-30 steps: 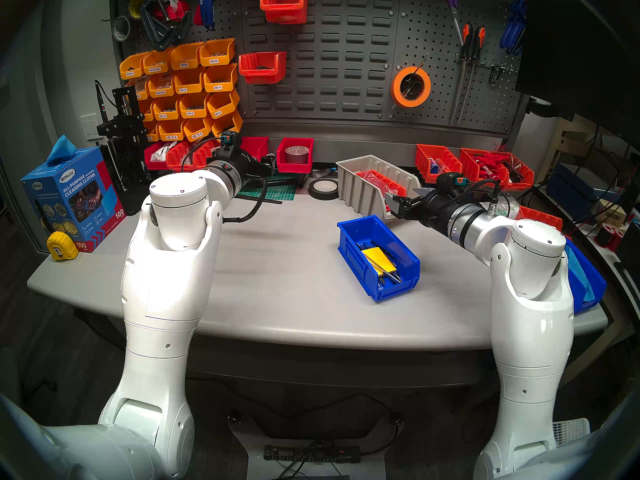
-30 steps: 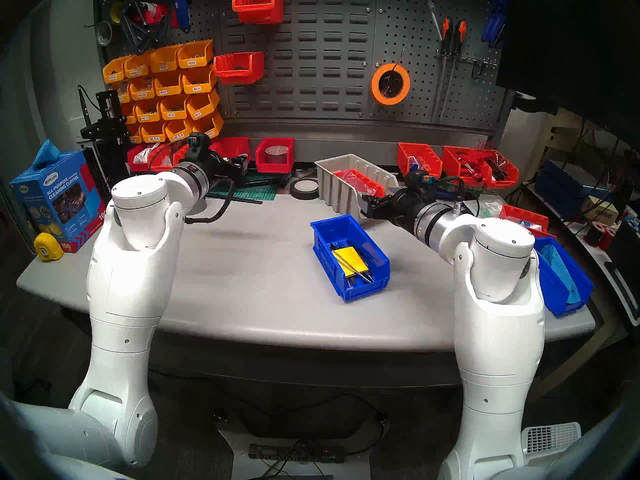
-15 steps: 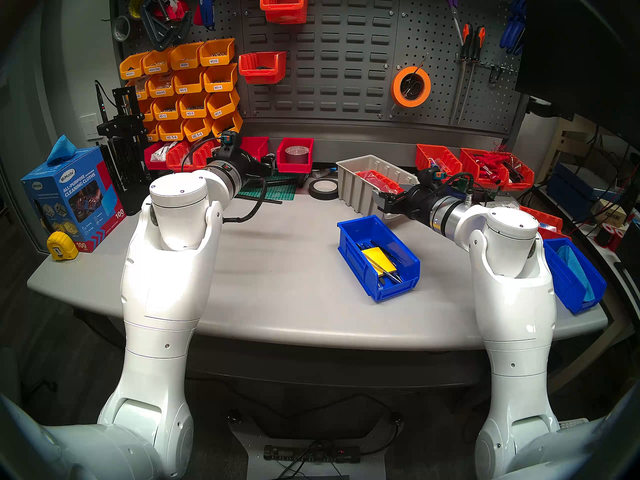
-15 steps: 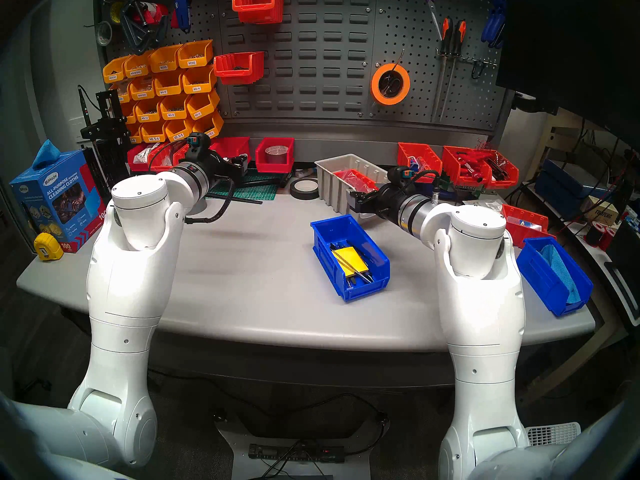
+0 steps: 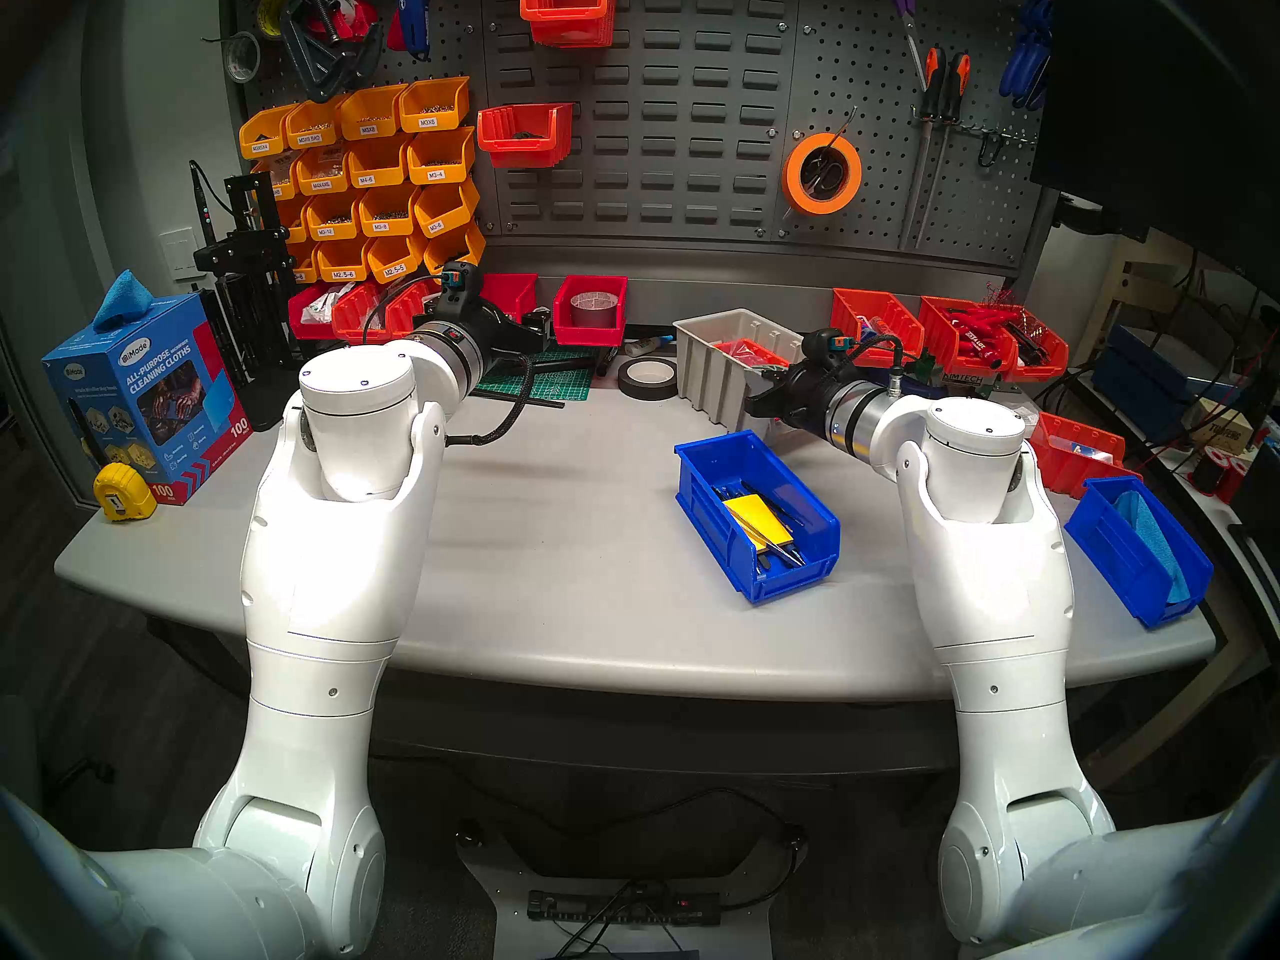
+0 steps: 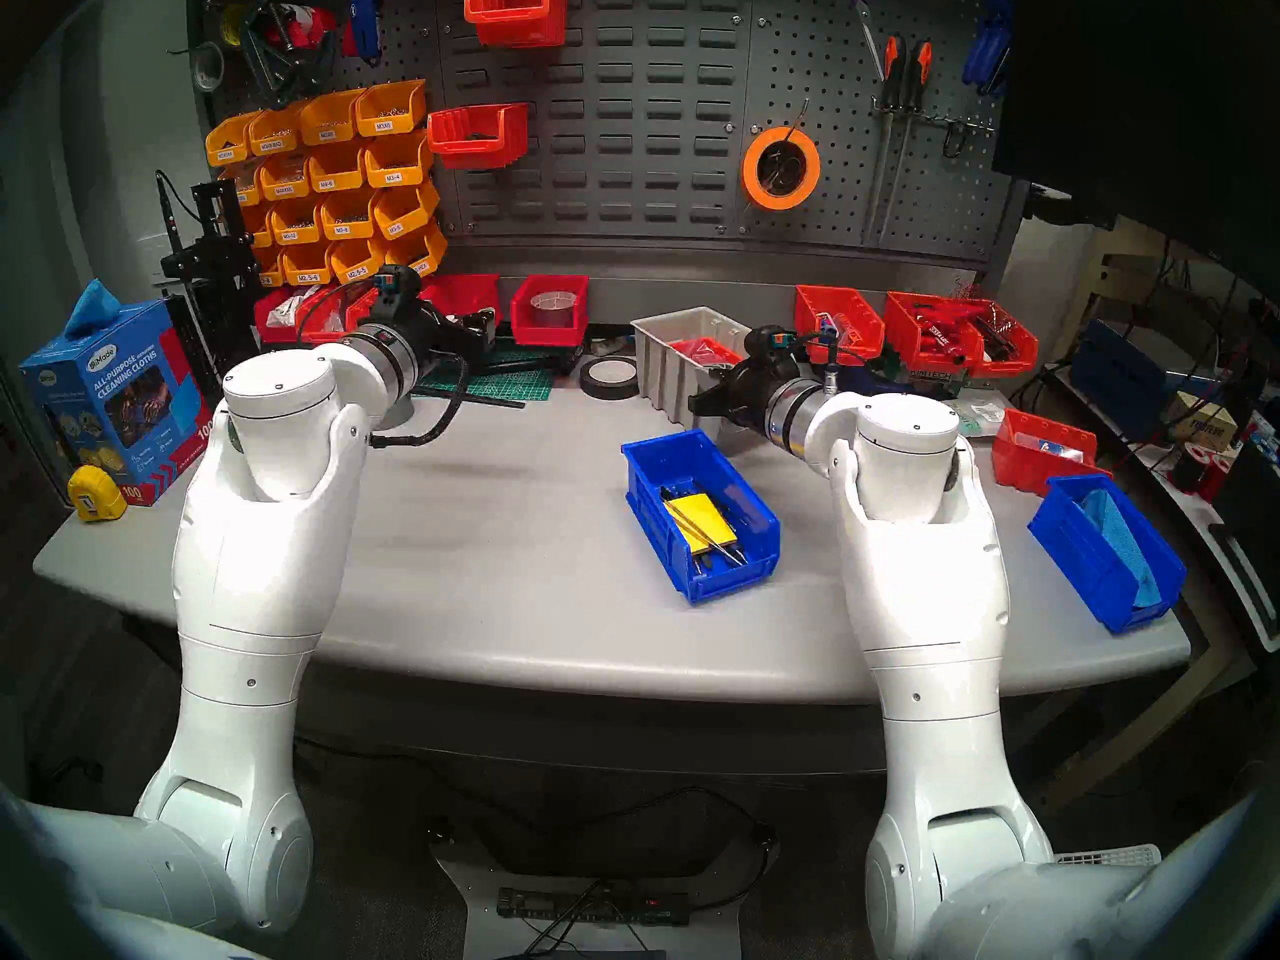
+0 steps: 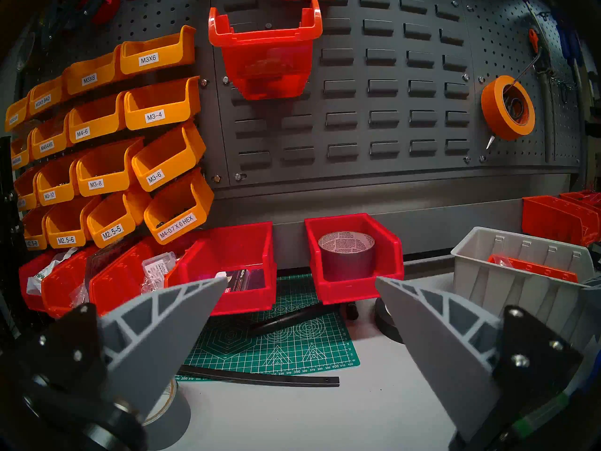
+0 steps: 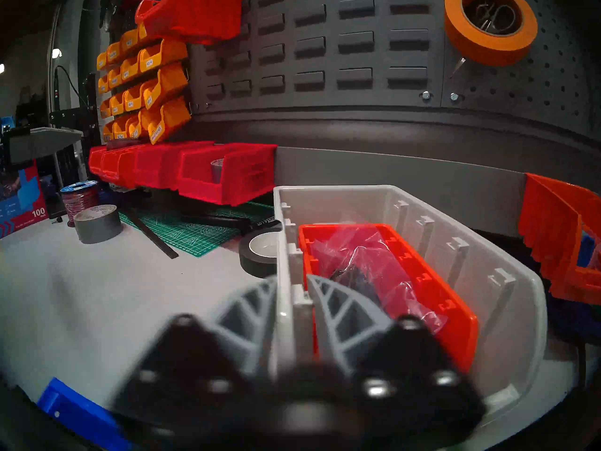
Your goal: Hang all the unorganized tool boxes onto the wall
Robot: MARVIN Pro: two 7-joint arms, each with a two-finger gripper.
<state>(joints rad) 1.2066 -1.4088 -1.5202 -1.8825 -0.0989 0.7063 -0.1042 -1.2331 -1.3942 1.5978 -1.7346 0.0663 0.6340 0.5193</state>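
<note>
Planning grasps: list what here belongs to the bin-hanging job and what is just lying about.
Job: grey bin, red bin inside it, blue bin with yellow pad, louvred wall, right gripper.
Lying about: tape measure, cleaning-cloth box, black tape roll, green cutting mat.

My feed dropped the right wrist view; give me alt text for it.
The right hand straddles the near wall of the beige bin, one finger inside, one outside, not yet closed. A red bin of bagged parts sits inside it; behind, the wall holds an orange tape roll.
</note>
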